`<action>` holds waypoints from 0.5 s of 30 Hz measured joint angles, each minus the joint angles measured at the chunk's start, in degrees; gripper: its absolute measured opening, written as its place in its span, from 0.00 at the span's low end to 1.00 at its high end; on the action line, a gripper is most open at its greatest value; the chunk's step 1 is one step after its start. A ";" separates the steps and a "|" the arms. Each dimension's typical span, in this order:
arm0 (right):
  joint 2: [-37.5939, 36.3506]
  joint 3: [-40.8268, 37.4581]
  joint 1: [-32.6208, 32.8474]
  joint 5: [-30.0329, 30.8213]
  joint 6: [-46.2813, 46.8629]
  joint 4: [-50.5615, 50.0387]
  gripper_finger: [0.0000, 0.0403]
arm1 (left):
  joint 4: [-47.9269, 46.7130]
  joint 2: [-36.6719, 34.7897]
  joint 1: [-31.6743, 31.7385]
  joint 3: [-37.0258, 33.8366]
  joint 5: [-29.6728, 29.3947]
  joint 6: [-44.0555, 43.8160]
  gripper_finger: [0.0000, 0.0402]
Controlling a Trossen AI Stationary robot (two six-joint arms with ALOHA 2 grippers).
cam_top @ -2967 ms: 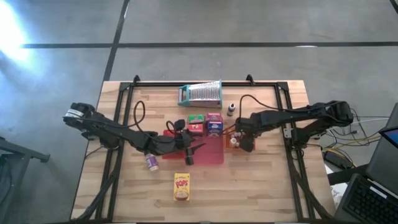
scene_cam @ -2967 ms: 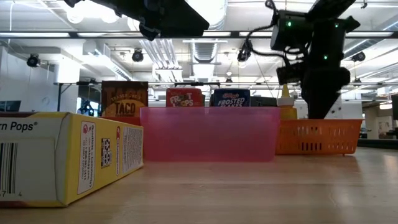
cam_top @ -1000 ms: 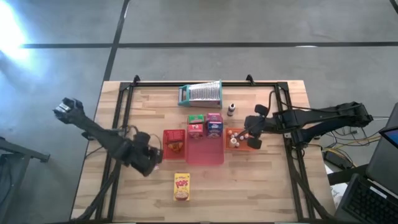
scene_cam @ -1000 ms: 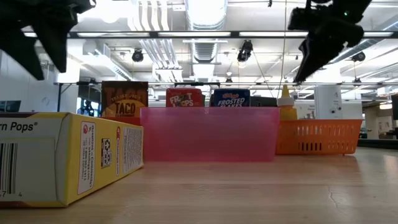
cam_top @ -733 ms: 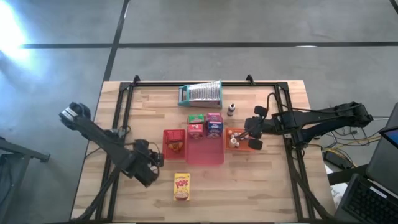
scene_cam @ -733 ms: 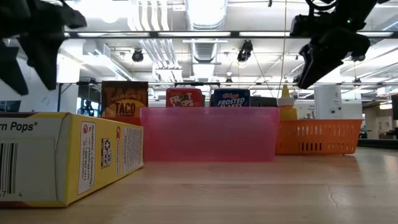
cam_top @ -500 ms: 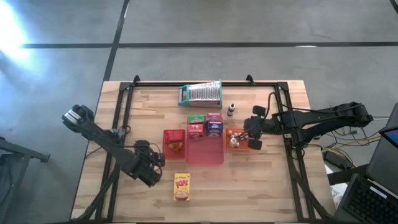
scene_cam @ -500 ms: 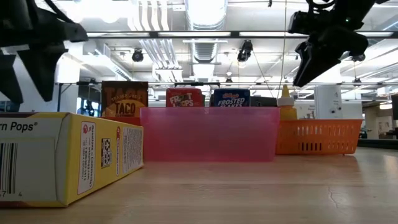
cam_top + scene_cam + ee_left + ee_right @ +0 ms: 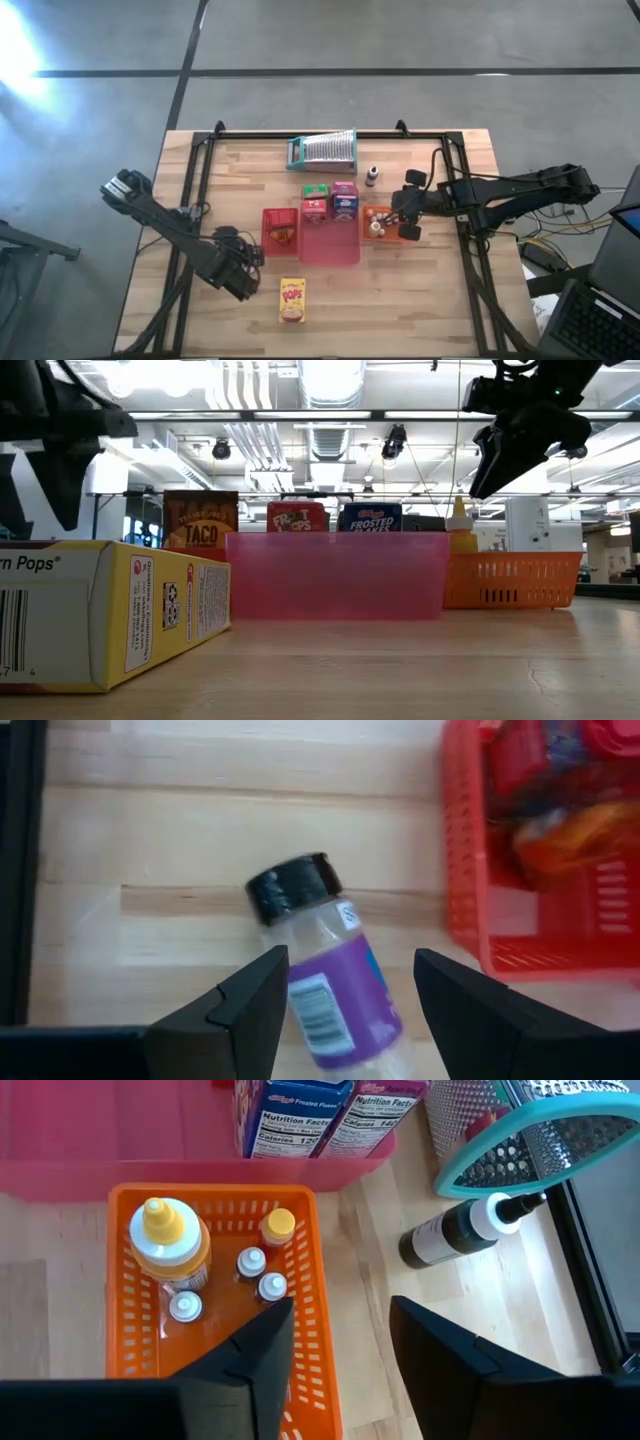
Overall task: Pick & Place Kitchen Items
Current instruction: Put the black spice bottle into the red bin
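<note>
A clear spice jar [image 9: 322,976] with a purple label and a black cap [image 9: 290,890] lies on its side on the wooden table, left of the red basket [image 9: 279,230]. My left gripper [image 9: 350,965] hangs over it, pointing steeply down and open, one finger on each side of the jar's labelled body. In the high view the gripper [image 9: 240,278] hides the jar. My right gripper [image 9: 340,1315] hovers open and empty above the orange basket [image 9: 300,1250], which holds a yellow-capped bottle [image 9: 170,1245] and small jars. A yellow cereal box [image 9: 292,300] lies flat near the front edge.
The pink bin [image 9: 330,245] at the table's middle holds small cereal boxes [image 9: 330,200] at its far end. A dark bottle [image 9: 371,176] stands behind the orange basket, beside a teal-framed grater [image 9: 322,151]. A black frame rail [image 9: 190,230] runs along the table's left side.
My left gripper has come down toward the table and a little toward its near edge, rolling at the wrist, and now stands over the spice jar. My right gripper has risen above the orange basket.
</note>
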 joint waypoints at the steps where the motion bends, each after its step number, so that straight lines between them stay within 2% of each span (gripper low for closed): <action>1: 0.00 0.00 0.00 0.00 0.02 0.00 0.41 | -0.03 0.00 0.02 -0.55 0.01 -0.65 0.55; 6: 0.00 0.02 0.00 0.00 0.24 0.00 0.43 | 2.06 -0.11 0.21 -4.49 2.89 -2.55 0.55; 15: 0.00 0.00 0.00 0.00 0.24 0.03 0.45 | 9.93 -1.07 2.26 -10.15 2.34 -0.52 0.55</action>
